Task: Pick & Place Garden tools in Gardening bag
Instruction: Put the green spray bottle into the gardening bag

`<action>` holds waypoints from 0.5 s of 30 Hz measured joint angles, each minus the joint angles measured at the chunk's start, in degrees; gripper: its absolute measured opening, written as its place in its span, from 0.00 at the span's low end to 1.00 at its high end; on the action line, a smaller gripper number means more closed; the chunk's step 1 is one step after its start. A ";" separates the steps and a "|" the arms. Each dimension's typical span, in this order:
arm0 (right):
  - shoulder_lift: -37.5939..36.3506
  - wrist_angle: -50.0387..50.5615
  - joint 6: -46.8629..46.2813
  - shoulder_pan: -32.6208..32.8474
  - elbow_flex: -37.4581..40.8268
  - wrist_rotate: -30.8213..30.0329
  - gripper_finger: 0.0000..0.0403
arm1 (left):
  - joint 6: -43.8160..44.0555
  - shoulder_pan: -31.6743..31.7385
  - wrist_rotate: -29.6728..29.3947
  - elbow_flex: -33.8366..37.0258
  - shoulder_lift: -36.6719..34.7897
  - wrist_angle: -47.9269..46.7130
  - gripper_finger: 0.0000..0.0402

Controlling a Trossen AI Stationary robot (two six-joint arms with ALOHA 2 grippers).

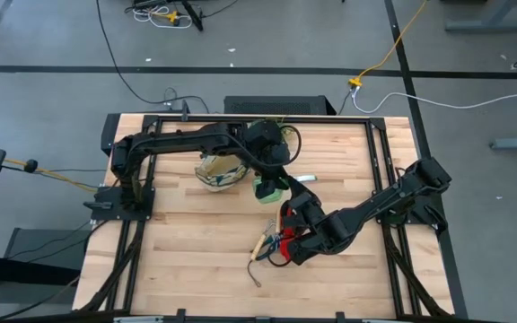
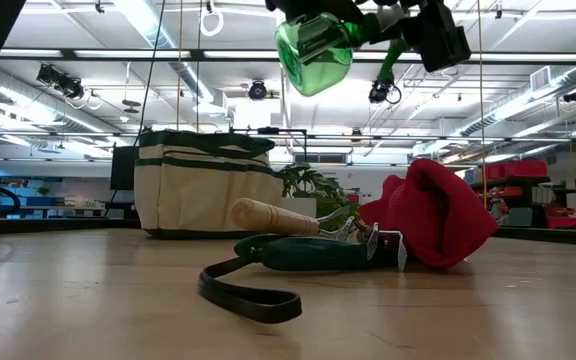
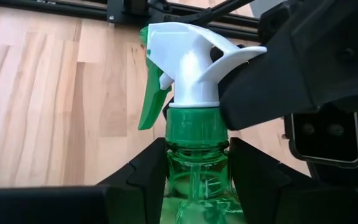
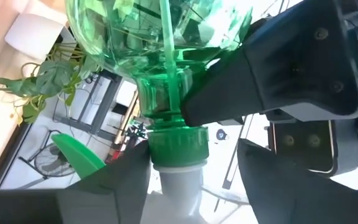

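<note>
You are seeing left gripper [image 3: 194, 180] jaws pinching green spray bottle [image 2: 313, 55] neck, lifting it above bench [image 1: 196, 251]; right gripper [image 4: 191, 180] jaws spreading around neck; bag [image 1: 220, 170] sitting nearby

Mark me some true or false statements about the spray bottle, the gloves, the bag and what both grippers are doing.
1. The spray bottle is lifted off the table. True.
2. The left gripper grips the bottle just under its cap. True.
3. The right gripper is clamped tight on the nozzle. False: its jaws stand open around it.
4. The red gloves are inside the gardening bag. False: they lie on the table beside the hand rake.
5. The bag lies on its side. False: it stands upright.
</note>
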State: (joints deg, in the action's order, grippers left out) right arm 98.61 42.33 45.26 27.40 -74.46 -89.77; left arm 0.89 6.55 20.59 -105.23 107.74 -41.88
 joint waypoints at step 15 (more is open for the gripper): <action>-1.90 0.88 -6.29 -0.07 -0.15 -0.83 0.65 | -0.58 0.27 -7.01 0.12 -3.31 -3.79 0.39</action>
State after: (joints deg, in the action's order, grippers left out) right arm 96.71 43.20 38.97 27.33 -74.61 -90.60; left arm 0.31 6.82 13.58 -105.11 104.43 -45.67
